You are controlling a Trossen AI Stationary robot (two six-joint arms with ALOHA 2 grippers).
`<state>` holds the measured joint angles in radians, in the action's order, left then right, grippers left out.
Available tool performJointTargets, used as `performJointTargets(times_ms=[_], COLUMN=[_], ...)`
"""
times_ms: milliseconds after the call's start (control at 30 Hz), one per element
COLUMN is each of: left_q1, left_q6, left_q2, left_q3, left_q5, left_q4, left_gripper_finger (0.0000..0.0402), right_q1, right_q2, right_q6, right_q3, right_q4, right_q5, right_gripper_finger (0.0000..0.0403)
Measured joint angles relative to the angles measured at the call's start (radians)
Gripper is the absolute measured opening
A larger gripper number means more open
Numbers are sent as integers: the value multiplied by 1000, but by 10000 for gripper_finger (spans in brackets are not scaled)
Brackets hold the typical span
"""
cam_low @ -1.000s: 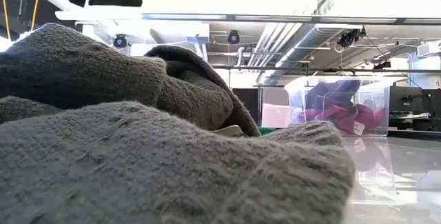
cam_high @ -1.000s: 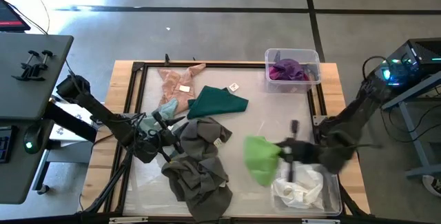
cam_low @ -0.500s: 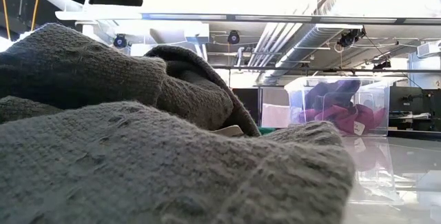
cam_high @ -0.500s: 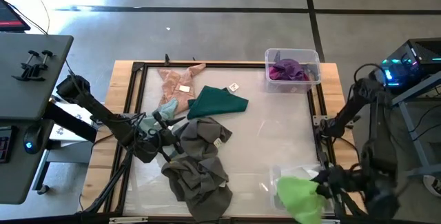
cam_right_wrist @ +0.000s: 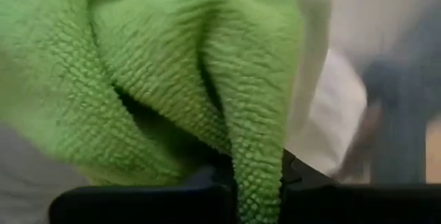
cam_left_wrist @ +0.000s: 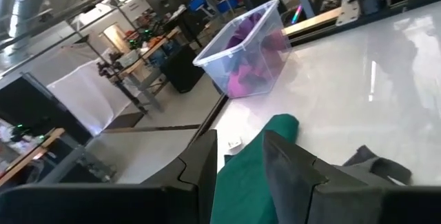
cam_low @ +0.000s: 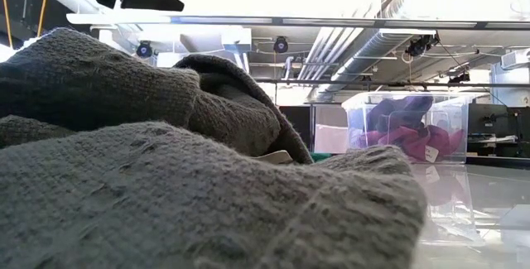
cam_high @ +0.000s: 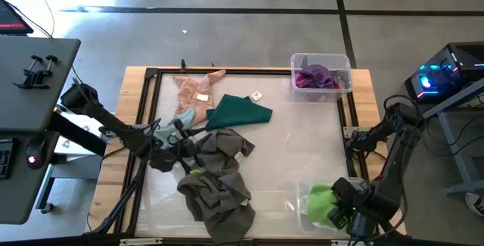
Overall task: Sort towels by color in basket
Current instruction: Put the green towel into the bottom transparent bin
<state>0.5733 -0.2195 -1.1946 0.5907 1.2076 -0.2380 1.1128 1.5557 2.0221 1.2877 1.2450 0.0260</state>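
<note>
Your right gripper (cam_high: 342, 207) pinches lime green towel (cam_high: 321, 201) (fold caught between fingers in wrist view), over clear bin (cam_high: 304, 214) at table's near right corner. Your left gripper (cam_high: 178, 138) sits half open, holding nothing, above dark grey towels (cam_high: 218, 178). Dark green towel (cam_high: 237, 112), peach-pink towel (cam_high: 193, 91) lie toward table's far side. Magenta towels (cam_high: 316, 76) fill far bin (cam_high: 321, 60).

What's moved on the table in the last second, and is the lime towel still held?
The right claw carried the lime green towel from mid-table to the clear bin at the near right corner, and in the right wrist view its fingers still pinch the cloth. The left claw shifted only slightly by the grey towels. The dark green towel, peach towel and magenta bin stayed put.
</note>
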Motion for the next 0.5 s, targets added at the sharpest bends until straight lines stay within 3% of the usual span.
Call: performJointTargets(times_ms=[133,500], left_q1=[-23,-37], left_q6=[1,9], left_q2=[0,0], left_q3=[0,0], left_q5=[-47,-108], left_q4=[1,4], left_gripper_finger=[105,105], right_q1=[-8,-8], right_q2=[-13,-101], right_q6=[23,64], right_q3=[0,1], right_q4=[-15,7], right_q5=[-53,71], right_gripper_finger=[24,26])
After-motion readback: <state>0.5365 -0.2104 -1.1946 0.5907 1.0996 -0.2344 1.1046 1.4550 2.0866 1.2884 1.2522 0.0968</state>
